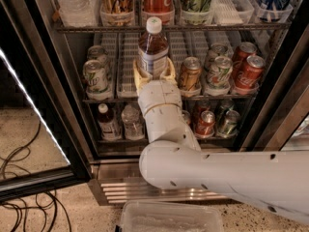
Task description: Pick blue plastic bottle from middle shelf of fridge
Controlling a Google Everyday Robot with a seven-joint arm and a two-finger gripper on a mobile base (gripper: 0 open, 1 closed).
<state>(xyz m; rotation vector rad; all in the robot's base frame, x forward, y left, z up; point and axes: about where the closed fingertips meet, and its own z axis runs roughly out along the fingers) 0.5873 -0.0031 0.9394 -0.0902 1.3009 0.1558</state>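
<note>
The blue plastic bottle [152, 50], with dark drink, a white cap and a pale label, stands upright at the front of the middle shelf [126, 66] of the fridge [159, 190]. My gripper [153, 69] reaches in from below. Its yellowish fingers [137, 75] sit on either side of the bottle's lower half and are shut on it. My white arm [217, 170] crosses the lower right and hides part of the bottom shelf.
Green cans [95, 76] stand left of the bottle, with a gold can [189, 74] and red cans [248, 71] to the right. Below are a small red-labelled bottle [107, 122] and a water bottle [131, 122]. The glass door [29, 129] is open at left. A clear bin [169, 219] and cables [19, 211] lie on the floor.
</note>
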